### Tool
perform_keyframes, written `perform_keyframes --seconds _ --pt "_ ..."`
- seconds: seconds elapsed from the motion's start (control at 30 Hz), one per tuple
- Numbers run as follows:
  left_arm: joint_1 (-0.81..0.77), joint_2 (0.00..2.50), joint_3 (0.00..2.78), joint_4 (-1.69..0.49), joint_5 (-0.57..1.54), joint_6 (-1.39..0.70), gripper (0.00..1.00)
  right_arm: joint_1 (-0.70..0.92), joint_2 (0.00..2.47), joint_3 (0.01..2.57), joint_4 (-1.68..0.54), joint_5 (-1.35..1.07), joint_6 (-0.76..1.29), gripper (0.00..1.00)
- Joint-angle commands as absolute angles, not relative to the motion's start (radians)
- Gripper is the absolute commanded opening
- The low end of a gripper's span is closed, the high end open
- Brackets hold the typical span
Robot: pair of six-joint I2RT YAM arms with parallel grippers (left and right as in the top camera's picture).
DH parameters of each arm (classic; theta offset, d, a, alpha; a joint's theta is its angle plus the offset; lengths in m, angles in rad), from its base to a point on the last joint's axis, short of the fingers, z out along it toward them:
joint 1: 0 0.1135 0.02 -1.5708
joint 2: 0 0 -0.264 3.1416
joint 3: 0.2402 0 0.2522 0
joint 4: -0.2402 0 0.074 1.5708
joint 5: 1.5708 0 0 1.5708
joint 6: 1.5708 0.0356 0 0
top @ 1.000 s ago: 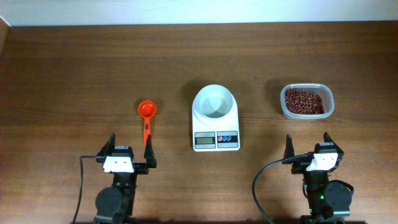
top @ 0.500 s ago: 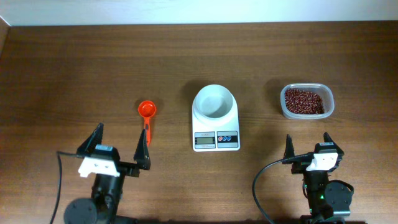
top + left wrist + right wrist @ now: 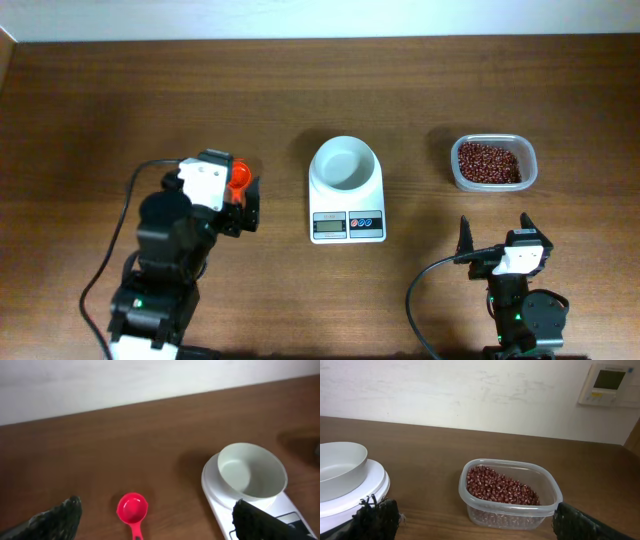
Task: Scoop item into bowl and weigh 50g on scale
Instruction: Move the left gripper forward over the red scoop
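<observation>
The white bowl (image 3: 345, 165) stands empty on the white scale (image 3: 347, 225) at mid-table. Both show in the left wrist view (image 3: 250, 470) (image 3: 216, 500) and the right wrist view (image 3: 337, 465) (image 3: 360, 492). The red-brown beans (image 3: 488, 162) (image 3: 500, 485) fill a clear plastic container (image 3: 455, 170) (image 3: 510, 517) at the right. A red measuring scoop (image 3: 238, 176) (image 3: 132, 508) lies left of the scale. My left gripper (image 3: 232, 200) (image 3: 157, 520) is open and empty high above the scoop's handle. My right gripper (image 3: 495, 232) (image 3: 475, 512) is open and empty, in front of the container.
The brown wooden table (image 3: 120, 100) ends at a white wall behind. A wall control panel (image 3: 610, 382) shows in the right wrist view. My left arm covers the scoop's handle in the overhead view.
My left arm has swung forward and to the right from the table's front edge to over the red scoop's handle. The right arm has not moved.
</observation>
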State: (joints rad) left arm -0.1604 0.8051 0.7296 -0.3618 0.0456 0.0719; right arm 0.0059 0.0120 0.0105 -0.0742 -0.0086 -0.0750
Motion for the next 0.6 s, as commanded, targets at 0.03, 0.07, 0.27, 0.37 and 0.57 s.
perform_keyframes --seconds 0.03,0.07,0.27,0.37,0.57 --pt "-0.154 0.888 0.751 -0.352 0.053 0.104 0.99 -0.001 0.006 0.006 -0.079 -0.015 -0.071 0.99" --pt "-0.154 0.906 0.751 -0.333 0.053 0.104 0.99 -0.001 0.006 0.006 -0.079 -0.015 -0.071 0.99" --pt "-0.154 0.967 0.751 -0.217 0.053 0.104 0.99 -0.001 0.006 0.006 -0.079 -0.015 -0.071 0.99" --pt "-0.154 1.021 0.751 -0.145 0.053 0.104 0.96 -0.001 0.006 0.006 -0.079 -0.015 -0.071 0.99" --pt "-0.154 1.181 0.751 -0.120 0.052 0.104 0.84 -0.001 0.006 0.006 -0.079 -0.015 -0.071 0.99"
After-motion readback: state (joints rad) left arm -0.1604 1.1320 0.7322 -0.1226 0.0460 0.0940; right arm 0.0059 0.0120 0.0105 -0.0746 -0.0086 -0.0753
